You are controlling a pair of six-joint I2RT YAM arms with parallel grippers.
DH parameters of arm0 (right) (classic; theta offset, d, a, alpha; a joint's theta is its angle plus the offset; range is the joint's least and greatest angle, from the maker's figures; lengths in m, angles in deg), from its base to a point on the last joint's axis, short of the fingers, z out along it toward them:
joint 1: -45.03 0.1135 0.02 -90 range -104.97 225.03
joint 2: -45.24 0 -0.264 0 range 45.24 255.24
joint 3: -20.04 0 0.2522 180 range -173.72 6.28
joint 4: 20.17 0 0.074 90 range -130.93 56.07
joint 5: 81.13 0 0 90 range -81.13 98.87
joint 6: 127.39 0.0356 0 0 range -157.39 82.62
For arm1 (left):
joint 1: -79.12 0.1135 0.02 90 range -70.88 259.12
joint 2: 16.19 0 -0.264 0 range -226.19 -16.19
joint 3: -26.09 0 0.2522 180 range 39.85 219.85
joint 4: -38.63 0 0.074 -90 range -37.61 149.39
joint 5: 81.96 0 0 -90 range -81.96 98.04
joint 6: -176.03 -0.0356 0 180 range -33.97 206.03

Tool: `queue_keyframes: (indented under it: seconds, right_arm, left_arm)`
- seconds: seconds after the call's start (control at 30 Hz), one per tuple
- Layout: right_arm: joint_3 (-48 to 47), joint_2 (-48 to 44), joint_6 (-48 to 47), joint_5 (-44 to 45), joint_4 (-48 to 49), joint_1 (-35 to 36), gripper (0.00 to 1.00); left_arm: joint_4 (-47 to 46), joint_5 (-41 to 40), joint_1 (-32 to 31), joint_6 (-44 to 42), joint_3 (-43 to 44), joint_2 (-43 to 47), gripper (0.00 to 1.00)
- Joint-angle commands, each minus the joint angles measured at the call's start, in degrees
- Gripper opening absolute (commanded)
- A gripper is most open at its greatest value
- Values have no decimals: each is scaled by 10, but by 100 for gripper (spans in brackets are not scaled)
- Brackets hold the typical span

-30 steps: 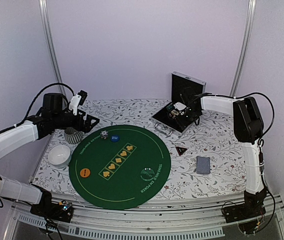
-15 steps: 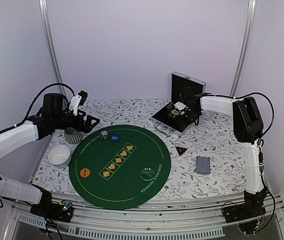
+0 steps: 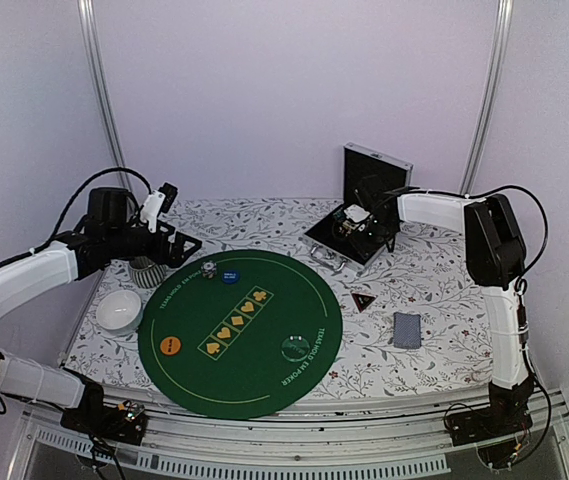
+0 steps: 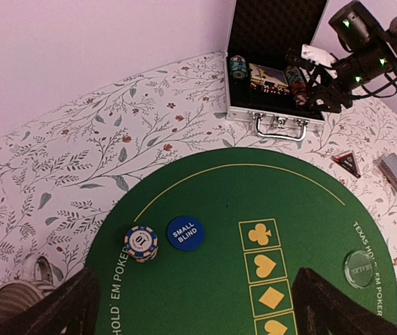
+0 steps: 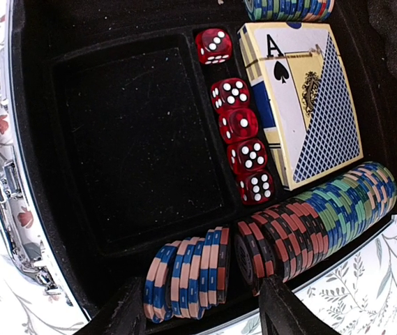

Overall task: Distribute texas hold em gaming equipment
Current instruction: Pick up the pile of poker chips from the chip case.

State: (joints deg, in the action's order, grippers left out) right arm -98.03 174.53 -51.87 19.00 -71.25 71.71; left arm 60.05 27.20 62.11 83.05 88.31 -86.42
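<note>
Floral-print table (image 3: pixel 434 275), with a round green mat (image 3: pixel 264 375) laid toward its near edge.

- Left gripper (image 4: pixel 198 307): hangs over the mat's far-left part, jaws fully released, nothing between them.
- Just ahead of its left finger: 1 short chip stack (image 4: pixel 141 243), with the blue small-blind disc (image 4: pixel 184 233) just beside it.
- Ahead, off its right finger: clear disc (image 4: pixel 359 268).
- Behind these jaws, toward the arm bases: orange disc (image 3: pixel 170 346), white bowl (image 3: pixel 119 310). Striped cup (image 3: pixel 146 268) sits just beside the gripper.
- Right gripper (image 5: pixel 203 310): poised over the open metal case (image 3: pixel 372 168), jaws parted, clasping nothing.
- Directly under its fingertips: blue-and-peach chips (image 5: pixel 184 269) on edge, touching a longer red, green and blue chip row (image 5: pixel 317 213).
- Beyond the fingertips: 5 red dice (image 5: pixel 238 124) in line, with the card box (image 5: pixel 310 98) beside them.
- Well apart from these jaws, on bare cloth: dark triangle (image 4: pixel 347 162), grey-blue card deck (image 4: pixel 393 171).
</note>
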Motion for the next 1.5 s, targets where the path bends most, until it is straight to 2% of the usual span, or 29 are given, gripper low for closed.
queue_keyframes:
  seconds: [0.0, 0.27, 0.5, 0.73, 1.47]
  right_arm:
    - [-7, -2, -4, -6, 3, 3, 56]
    - [-11, -1, -8, 20, 3, 2, 54]
    - [-12, -5, -13, 36, 4, 4, 63]
    - [-7, -4, -24, 64, 15, 19, 64]
    - [22, 2, -35, 38, 38, 15, 53]
  left_arm:
    - [-1, 15, -9, -3, -8, -4, 98]
    - [-1, 17, -10, -4, -9, -3, 98]
    - [1, 24, -11, -4, -9, -4, 98]
    - [1, 25, -13, -4, -9, -5, 98]
    - [3, 31, -17, -3, -10, -10, 98]
